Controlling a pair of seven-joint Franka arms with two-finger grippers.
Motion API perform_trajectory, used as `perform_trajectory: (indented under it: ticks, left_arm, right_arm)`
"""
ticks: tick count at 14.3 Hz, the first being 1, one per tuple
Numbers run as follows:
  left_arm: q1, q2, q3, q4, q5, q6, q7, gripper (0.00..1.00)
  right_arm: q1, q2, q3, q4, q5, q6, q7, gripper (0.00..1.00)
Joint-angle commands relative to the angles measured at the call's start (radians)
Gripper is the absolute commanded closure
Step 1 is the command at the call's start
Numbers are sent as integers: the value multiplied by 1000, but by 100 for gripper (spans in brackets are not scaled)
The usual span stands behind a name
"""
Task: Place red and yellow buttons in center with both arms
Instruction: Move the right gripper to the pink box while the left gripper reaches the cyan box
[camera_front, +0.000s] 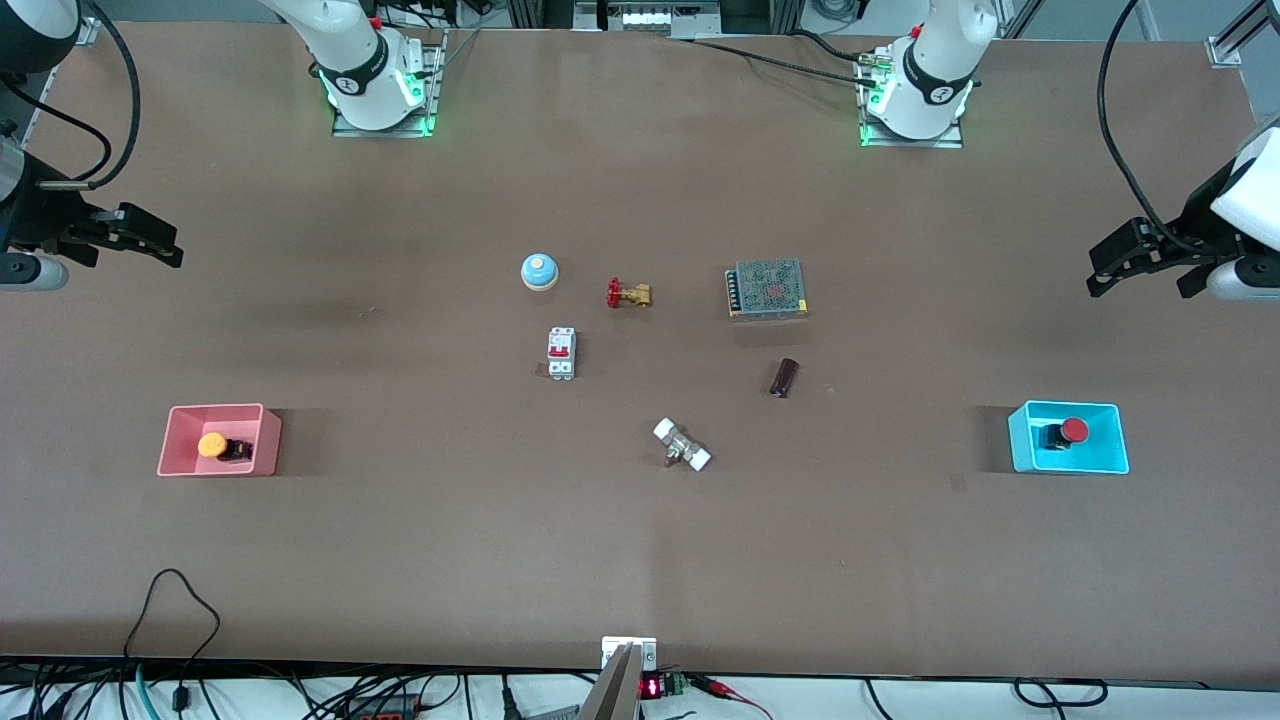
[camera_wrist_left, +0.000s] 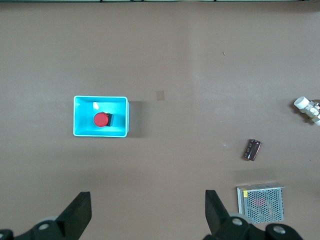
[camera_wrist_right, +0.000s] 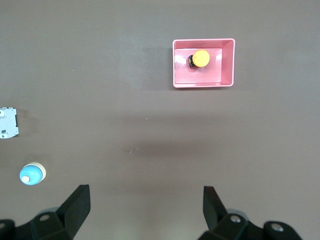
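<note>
The orange-yellow button (camera_front: 213, 445) lies in the pink tray (camera_front: 175, 440) at the right arm's end of the table. It also shows in the right wrist view (camera_wrist_right: 201, 58). The red button (camera_front: 1074, 430) lies in the cyan tray (camera_front: 1020, 440) at the left arm's end, and shows in the left wrist view (camera_wrist_left: 101, 119). My right gripper (camera_front: 170, 250) hangs open and empty over bare table at its end, clear of the pink tray. My left gripper (camera_front: 1098, 278) hangs open and empty over bare table at its end, clear of the cyan tray. The table's center (camera_front: 660, 370) is brown.
Around the center lie a blue bell (camera_front: 539, 270), a brass valve with a red handle (camera_front: 628, 294), a white breaker (camera_front: 561, 353), a mesh-covered power supply (camera_front: 767, 289), a dark cylinder (camera_front: 784, 377) and a white-capped fitting (camera_front: 682, 445).
</note>
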Motion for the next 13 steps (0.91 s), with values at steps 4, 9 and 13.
perform_trajectory:
  ticks: [4,9,13]
  left_arm:
    - [5,-29,-5,-16,-2,8,-4,0]
    - [3,-8,-4,-8,-1,2,-46,0]
    - [17,45,6,-2,-2,-21,-65,0]
  right_arm:
    - [2,-9,3,4,19,7,16,0]
    - [-5,23,2,3,22,87,16,0]
    - [-14,89,-4,3,21,174,16,0]
